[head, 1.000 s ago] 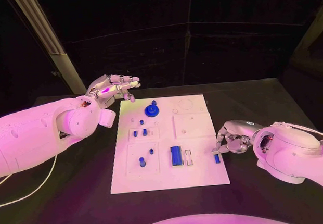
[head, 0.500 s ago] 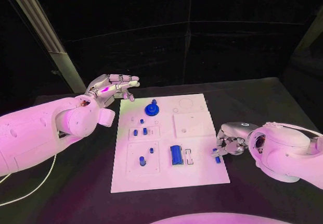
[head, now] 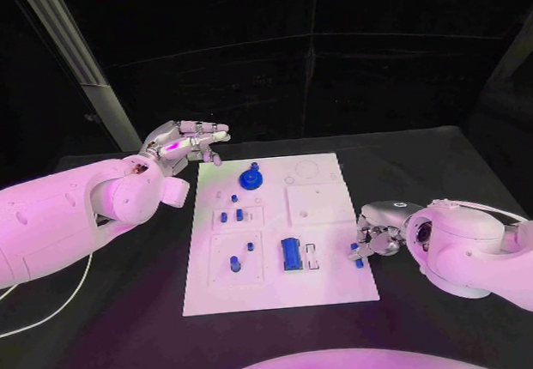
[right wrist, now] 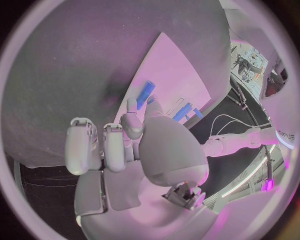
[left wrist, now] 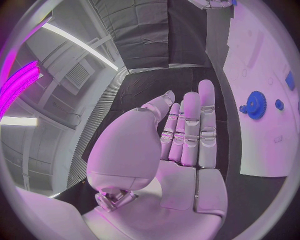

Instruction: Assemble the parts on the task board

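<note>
The black table (head: pixel 129 333) carries the white task board (head: pixel 320 232) lengthwise between the two arms. The left hand (head: pixel 187 143) hangs just off the board's far corner, fingers (left wrist: pixel 190 125) straight, side by side and held together, with nothing in them. Just past those fingertips on the board stands the blue gear (left wrist: pixel 255 105), the largest of the parts, with a small blue knob (left wrist: pixel 279 104) beside it.

The right hand (head: pixel 380 231) sits low at the board's near right edge, its bulky arm reaching in from the right. Its fingers (right wrist: pixel 94 150) are curled in. Right at the tips of thumb and finger lies a small blue bar (right wrist: pixel 146 93), on the board's edge. Whether the tips pinch it or only touch it I cannot tell; the contact is hidden behind the thumb.

Further in from those fingers a bigger blue block (head: pixel 292 255) sits in its recess. Several tiny blue pegs (head: pixel 233 265) are too small to make out clearly.
</note>
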### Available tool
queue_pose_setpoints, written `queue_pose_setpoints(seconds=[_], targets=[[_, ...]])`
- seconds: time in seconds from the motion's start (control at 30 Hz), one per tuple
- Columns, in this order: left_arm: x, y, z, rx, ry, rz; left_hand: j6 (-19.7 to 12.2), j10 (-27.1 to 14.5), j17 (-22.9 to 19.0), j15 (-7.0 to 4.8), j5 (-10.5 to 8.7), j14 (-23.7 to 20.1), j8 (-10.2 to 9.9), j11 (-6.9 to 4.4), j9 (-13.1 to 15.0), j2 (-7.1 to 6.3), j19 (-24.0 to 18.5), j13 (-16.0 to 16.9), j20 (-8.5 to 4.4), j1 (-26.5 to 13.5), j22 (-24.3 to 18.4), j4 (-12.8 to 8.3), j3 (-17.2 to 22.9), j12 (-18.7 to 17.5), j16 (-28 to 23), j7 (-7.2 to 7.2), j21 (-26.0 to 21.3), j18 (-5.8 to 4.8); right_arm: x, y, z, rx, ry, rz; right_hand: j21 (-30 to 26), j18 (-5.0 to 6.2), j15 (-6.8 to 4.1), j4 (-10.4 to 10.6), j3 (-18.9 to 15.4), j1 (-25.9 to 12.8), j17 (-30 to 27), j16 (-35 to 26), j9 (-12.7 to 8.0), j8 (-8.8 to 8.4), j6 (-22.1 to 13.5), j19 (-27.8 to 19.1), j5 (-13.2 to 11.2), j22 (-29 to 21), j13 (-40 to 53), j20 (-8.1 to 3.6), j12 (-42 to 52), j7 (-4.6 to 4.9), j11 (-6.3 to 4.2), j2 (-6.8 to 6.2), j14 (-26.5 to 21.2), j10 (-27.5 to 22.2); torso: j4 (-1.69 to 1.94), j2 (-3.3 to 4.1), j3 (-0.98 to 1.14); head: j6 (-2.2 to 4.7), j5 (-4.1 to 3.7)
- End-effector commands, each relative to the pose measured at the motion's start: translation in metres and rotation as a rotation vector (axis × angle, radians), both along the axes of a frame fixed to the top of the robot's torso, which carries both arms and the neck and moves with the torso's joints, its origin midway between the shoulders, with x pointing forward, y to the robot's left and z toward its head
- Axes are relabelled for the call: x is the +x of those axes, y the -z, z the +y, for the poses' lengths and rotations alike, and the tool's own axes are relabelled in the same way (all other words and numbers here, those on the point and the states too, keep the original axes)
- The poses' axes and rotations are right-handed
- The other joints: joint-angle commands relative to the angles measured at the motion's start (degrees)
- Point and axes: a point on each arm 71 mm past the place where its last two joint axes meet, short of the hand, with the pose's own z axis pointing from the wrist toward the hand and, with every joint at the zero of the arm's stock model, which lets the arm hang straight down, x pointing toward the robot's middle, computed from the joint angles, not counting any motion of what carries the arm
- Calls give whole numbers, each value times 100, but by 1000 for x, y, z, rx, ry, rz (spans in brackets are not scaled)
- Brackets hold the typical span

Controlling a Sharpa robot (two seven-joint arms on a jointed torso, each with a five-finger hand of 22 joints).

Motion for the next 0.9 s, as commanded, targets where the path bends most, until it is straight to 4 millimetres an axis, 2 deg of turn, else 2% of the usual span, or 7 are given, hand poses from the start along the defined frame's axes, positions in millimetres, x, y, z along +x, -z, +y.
queue_pose_setpoints(seconds=[0.03, 0.1, 0.17, 0.2, 0.27, 0.53, 0.9], targets=[[0, -1, -1, -8, 10, -1, 19, -43, -6, 5, -5, -46, 37, 16, -7, -8, -18, -8, 1, 12, -5, 4, 22, 37, -19, 2, -28, 77, -4, 6, 3, -33, -17, 32, -12, 25, -55, -148, 72, 302, 64, -25, 2, -62, 41, 6, 199, 12, -7, -35, -41, -30, -55, 62, 348, -17, 4, 0, 0, -9, -2], [0, -1, -1, -8, 10, -1, 19, -43, -6, 5, -5, -46, 37, 16, -7, -8, -18, -8, 1, 12, -5, 4, 22, 37, -19, 2, -28, 77, -4, 6, 5, -26, -22, 22, -12, 26, -81, -358, 269, 694, 71, -24, 6, -83, 44, 8, 168, 17, -13, -55, -60, -58, -84, 205, 349, -26, 1, -2, -1, -11, 1], [0, -1, -1, -9, 11, -1, 19, -43, -6, 5, -5, -46, 37, 16, -7, -8, -18, -8, 1, 12, -5, 4, 22, 37, -19, 2, -28, 77, -3, 6, 8, -15, -25, 10, -8, 22, -102, -550, 500, 1042, 88, -19, -4, -126, 35, 16, -219, 30, -19, -85, -83, -60, -93, 349, 351, -40, 2, -3, 0, -12, -3], [0, -1, -1, -9, 11, -1, 19, -43, -6, 5, -5, -46, 37, 16, -7, -8, -18, -8, 1, 12, -5, 4, 22, 37, -19, 2, -28, 77, -3, 5, 9, -8, -26, 4, -6, 20, -97, -606, 583, 1125, 94, -17, -11, -152, 32, 20, -310, 36, -22, -88, -93, -53, -90, 386, 353, -43, 3, -3, 0, -12, -4], [0, -1, -1, -9, 12, -1, 18, -48, -14, 7, -5, -47, 40, 17, -7, -7, -16, -9, 2, 9, -8, 1, 28, 45, -15, 2, -31, 77, -3, 4, 11, 10, -26, -13, 0, 15, -91, -694, 711, 1221, 107, -13, -24, -199, 36, 27, -252, 50, -15, -85, -94, -46, -86, 411, 355, -41, 7, -2, -1, -14, 1], [0, -1, -1, -9, 13, 0, 18, -48, -14, 7, -5, -47, 40, 17, -7, -7, -16, -9, 2, 9, -8, 1, 28, 45, -15, 2, -31, 77, -4, -2, 16, 83, -26, -63, 2, 13, -60, -824, 973, 1228, 112, -19, -81, -368, 8, 33, 94, 62, -43, -59, -164, 4, -49, 334, 355, -68, 1, -5, 0, -11, 1], [0, -1, -2, -8, 14, 1, 18, -48, -14, 7, -5, -47, 40, 17, -7, -7, -16, -9, 2, 9, -8, 1, 28, 45, -15, 2, -31, 77, -9, -13, 20, 212, -2, -114, 27, 5, -40, -761, 1270, 935, 159, -2, -161, -542, 59, 62, 476, 116, -18, -33, -150, 28, -28, 154, 366, -42, 1, -13, -2, -4, -5]])
